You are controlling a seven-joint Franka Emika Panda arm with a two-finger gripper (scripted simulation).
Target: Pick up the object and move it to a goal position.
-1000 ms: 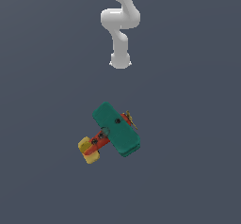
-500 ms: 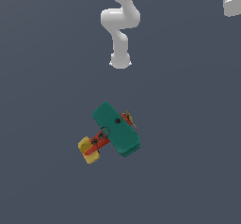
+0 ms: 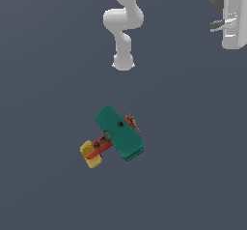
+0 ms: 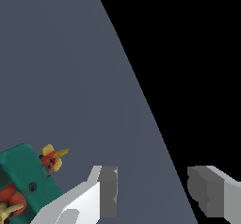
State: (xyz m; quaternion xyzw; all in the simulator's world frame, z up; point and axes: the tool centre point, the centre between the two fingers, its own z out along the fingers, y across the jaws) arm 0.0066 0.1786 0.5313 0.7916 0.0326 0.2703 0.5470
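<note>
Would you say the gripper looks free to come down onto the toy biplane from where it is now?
Probably yes. The gripper is open and holds nothing, and the toy biplane lies alone on the floor, with nothing seen in between, though the gripper is off to one side.

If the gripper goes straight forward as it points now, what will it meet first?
Probably the bare floor. The open gripper has nothing between its fingers, and the toy biplane lies off to one side, though depth is unclear.

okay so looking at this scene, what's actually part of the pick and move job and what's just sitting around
Part of the job:
- toy biplane, lying on the floor, not yet grasped
- gripper, jaws apart and empty, away from the plane

Just there:
- grey floor; nothing else lies on it in either view
</note>
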